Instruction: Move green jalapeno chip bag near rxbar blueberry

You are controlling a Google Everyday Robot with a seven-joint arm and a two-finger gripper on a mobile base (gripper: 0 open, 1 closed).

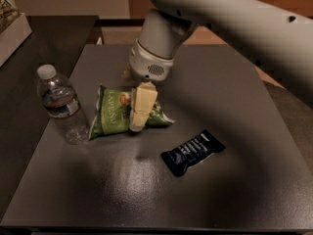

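Observation:
The green jalapeno chip bag (pixel 113 112) lies flat on the dark table (pixel 230 82), left of centre. The gripper (pixel 141 109) hangs from the pale arm (pixel 205 13) and is down on the bag's right half, covering part of it. The rxbar blueberry (pixel 193 152), a small dark navy bar with white text, lies on the table to the lower right of the bag, about a hand's width away and not touching it.
A clear water bottle (pixel 59 104) with a white cap stands just left of the bag. A second dark surface (pixel 44 38) adjoins at the left, with a white box (pixel 11 28) at the far left edge. The table's front edge runs along the bottom.

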